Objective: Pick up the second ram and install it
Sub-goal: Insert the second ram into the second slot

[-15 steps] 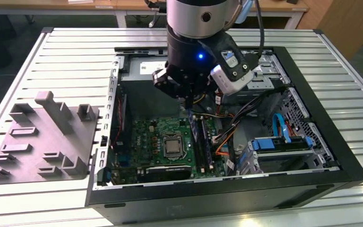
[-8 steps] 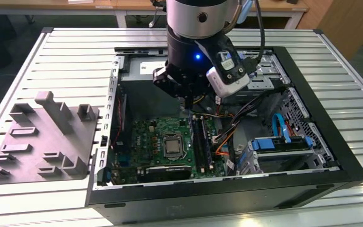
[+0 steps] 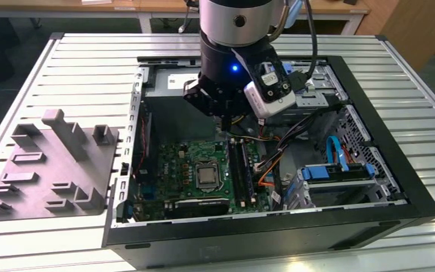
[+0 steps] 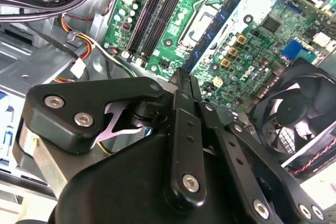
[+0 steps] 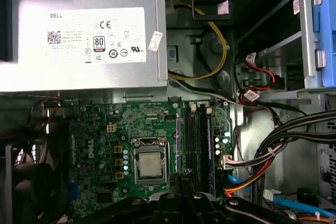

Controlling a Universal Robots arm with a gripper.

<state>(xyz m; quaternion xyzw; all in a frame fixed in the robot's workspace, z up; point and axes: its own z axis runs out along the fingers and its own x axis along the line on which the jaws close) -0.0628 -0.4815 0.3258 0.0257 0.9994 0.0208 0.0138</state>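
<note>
Claw point(image 4: 182, 80), pinched together on the ram's edge, hangs over slots point(image 3: 238, 165) at the CPU's point(image 3: 204, 173) 3 o'clock in the exterior view, where the ram point(image 5: 209, 145) is to be seated: light, stiff, fragile, best gripped by its edges.

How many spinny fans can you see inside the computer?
1. The black fan sits beside the green motherboard, on the side away from the long black memory slots. Another may be hidden inside the grey power supply.
</note>
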